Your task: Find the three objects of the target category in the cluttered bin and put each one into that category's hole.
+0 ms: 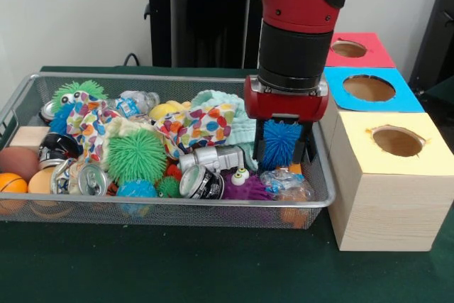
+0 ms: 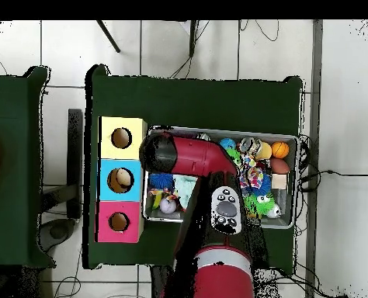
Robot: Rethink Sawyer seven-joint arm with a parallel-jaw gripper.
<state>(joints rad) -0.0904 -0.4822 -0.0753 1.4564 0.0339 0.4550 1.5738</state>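
The wire mesh bin (image 1: 142, 202) is full of mixed things and also shows in the overhead view (image 2: 293, 141). My gripper (image 1: 284, 159) hangs over the bin's right end, shut on a blue spiky ball (image 1: 281, 142) that it holds just above the clutter. Beside the bin stand three wooden boxes with round holes: a yellow-topped box (image 1: 418, 148), a blue-topped box (image 1: 369, 102) and a red-topped box (image 1: 355, 58). In the overhead view the arm (image 2: 189, 157) hides the gripper.
In the bin lie a green spiky ball (image 1: 136, 155), drink cans (image 1: 202, 182), a purple spiky toy with eyes (image 1: 245, 186), patterned cloth (image 1: 202, 125), a mint cloth (image 1: 237, 115), orange balls (image 1: 10, 183) and a wooden block (image 1: 28, 136).
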